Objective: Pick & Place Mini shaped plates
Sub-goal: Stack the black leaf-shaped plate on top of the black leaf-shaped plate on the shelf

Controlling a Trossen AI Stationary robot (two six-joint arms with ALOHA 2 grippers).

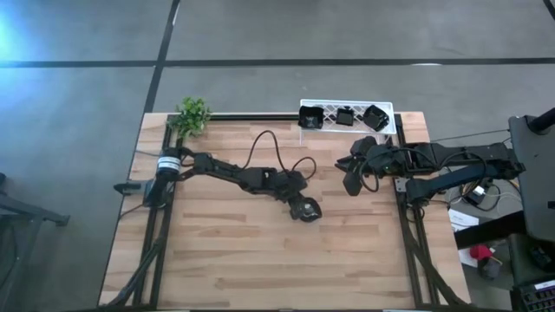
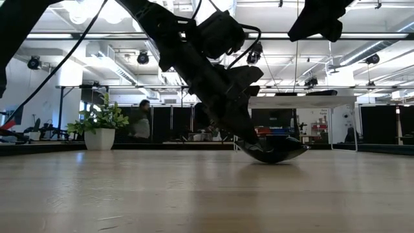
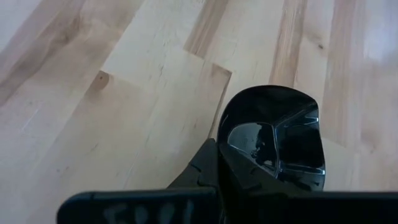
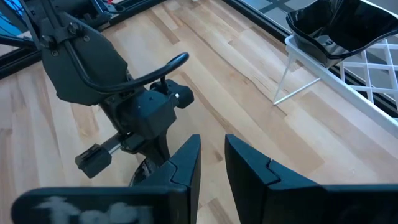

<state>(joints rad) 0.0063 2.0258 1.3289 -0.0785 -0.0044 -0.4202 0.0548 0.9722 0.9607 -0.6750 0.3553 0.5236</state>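
Glossy black angular mini plate sits pinched in left claw; right claw narrowly parted.

small green plant at table's back corner; white rack near the other back corner.

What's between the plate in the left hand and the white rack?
Bare wood, in the high view. From the plate gripped by the left hand to the white rack, only tabletop; the right hand hangs just beside that line.
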